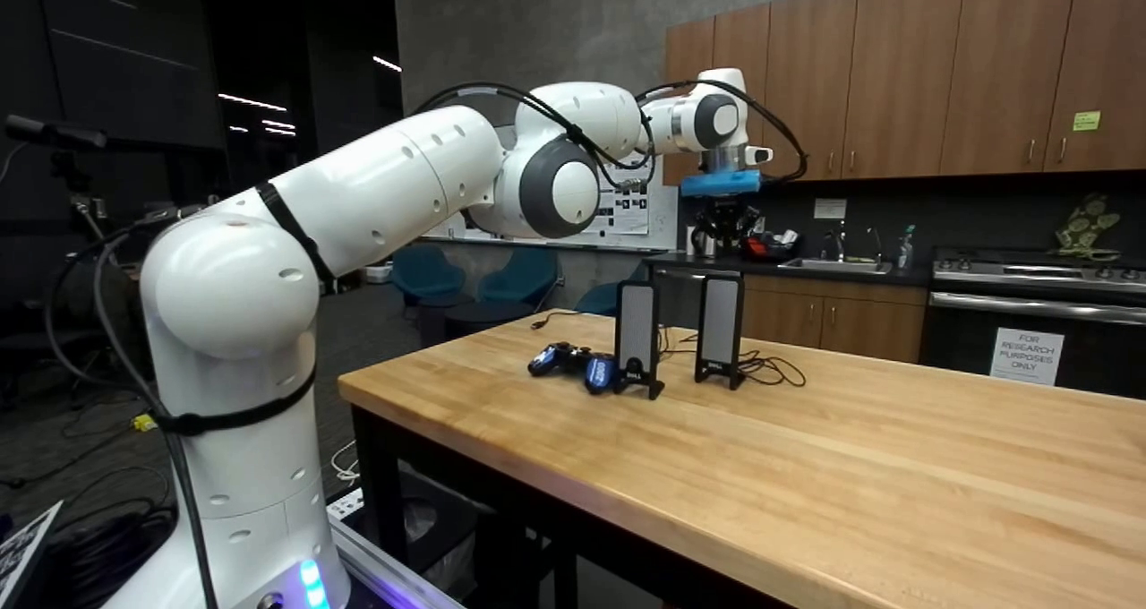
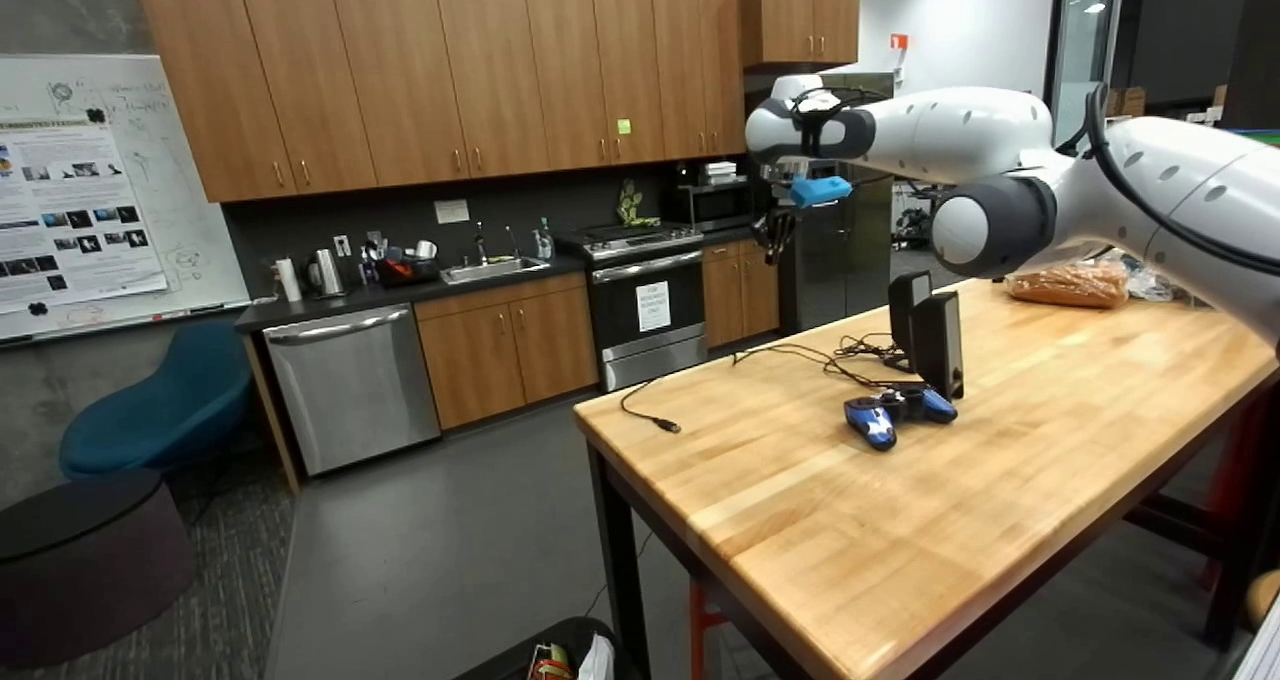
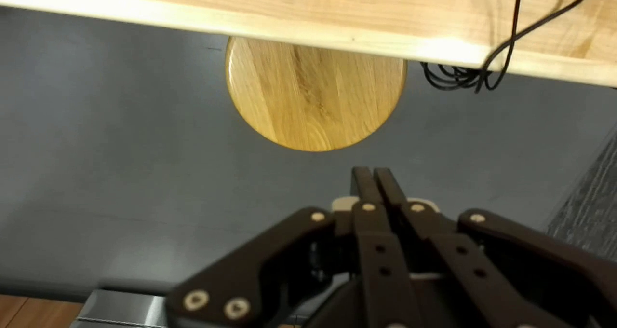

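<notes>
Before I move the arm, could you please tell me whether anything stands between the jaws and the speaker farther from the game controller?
Nothing visible does: in both exterior views, I see no object between the shut jaws, high beyond the table, and that speaker. Thin cables lie low beside it.

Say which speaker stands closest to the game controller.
The front speaker in both exterior views: the game controller lies beside it; the other speaker stands farther back.
</notes>
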You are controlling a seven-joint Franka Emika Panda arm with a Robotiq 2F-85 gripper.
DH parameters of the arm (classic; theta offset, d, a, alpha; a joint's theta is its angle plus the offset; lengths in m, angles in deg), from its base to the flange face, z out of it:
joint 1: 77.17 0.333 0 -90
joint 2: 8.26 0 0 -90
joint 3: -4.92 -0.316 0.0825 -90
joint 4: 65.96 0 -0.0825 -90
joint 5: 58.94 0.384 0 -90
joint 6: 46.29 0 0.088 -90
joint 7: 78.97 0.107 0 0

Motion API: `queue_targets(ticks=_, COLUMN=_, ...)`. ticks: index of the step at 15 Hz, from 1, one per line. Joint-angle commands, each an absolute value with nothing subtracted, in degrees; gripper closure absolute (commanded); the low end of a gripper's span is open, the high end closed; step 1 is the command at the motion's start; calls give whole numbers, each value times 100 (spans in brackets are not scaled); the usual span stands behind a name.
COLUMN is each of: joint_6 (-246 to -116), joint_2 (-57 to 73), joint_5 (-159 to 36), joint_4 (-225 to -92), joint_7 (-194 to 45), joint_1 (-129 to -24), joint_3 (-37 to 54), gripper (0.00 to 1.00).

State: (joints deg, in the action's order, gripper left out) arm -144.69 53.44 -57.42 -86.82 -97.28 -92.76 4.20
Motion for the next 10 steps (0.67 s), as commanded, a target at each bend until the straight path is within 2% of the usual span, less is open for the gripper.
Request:
queue_targets(ticks=1, joint_6=-14170, joint_2=5187, joint_5=-5671, joint_4=-8814, joint_7=-10339, joint_1=-9497, joint_3=342, gripper=98)
queue_targets(ticks=2, joint_6=-14188, joint_2=5268, joint_5=-5741, joint_4=-8841, joint_7=-10183, joint_1=-9374, joint_3=402, gripper=98)
queue_targets(ticks=3, joint_6=-14123, joint_2=5263, joint_5=-5747, joint_4=-8867, joint_7=-10202, joint_1=-9379, joint_3=409, gripper=68)
queue_targets(ticks=4, joint_6=-13992, joint_2=5339, joint_5=-5751, joint_4=-8727, joint_7=-10151, joint_1=-9377, joint_3=420, gripper=67)
queue_targets(ticks=7, joint_6=-13806, joint_2=5488, joint_5=-5732, joint_4=-8563, joint_7=-10039, joint_1=-9336, joint_3=413, gripper=52)
queue_targets(ticks=10, joint_6=-13666, joint_2=5520, joint_5=-5840, joint_4=-8586, joint_7=-9780, joint_1=-9103, joint_3=497, gripper=31)
